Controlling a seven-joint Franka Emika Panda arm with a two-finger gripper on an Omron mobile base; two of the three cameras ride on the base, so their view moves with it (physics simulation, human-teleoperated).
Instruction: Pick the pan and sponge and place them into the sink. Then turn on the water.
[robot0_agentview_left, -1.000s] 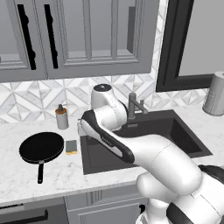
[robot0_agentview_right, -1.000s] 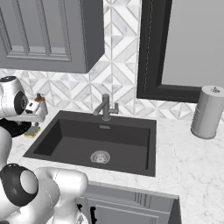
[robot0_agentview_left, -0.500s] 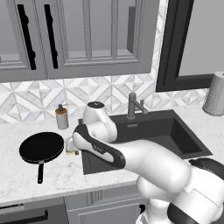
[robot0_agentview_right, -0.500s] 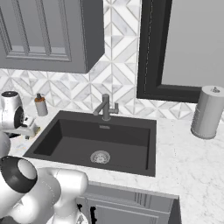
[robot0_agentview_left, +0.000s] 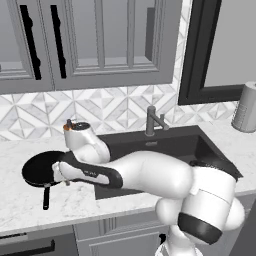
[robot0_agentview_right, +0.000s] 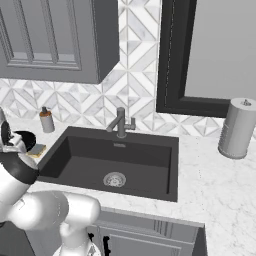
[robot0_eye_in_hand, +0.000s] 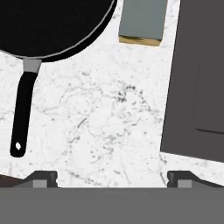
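Left base view: arm reaching low and left across the marble counter (robot0_agentview_left: 30, 210), forearm lying in front of the sink (robot0_agentview_left: 165, 145). Pan (robot0_agentview_left: 37, 169) flat on the counter left of the basin, handle pointing toward the counter's front edge, right part hidden behind the arm. Soap dispenser partly visible behind the wrist. Faucet (robot0_agentview_left: 151, 121) upright at the sink's back rim; paper towel roll (robot0_agentview_left: 246, 107) far right.

Right base view: sink (robot0_agentview_right: 145, 160) dark with round metal drain (robot0_agentview_right: 114, 179), dry. Sponge (robot0_agentview_right: 37, 149) on the counter just beside the basin's left rim, pan (robot0_agentview_right: 21, 138) just beyond it. Soap dispenser (robot0_agentview_right: 47, 120) near the backsplash, apart from both.

Hand view: gripper (robot0_eye_in_hand: 113, 178) looking straight down on bare marble — finger tips (robot0_eye_in_hand: 42, 178) spread wide apart, nothing between them. Pan (robot0_eye_in_hand: 48, 24) at top left, handle (robot0_eye_in_hand: 22, 114) running down the left side. Sponge (robot0_eye_in_hand: 142, 22) at top, just beside the pan rim, whether touching unclear. Sink (robot0_eye_in_hand: 199, 78) along the right edge.
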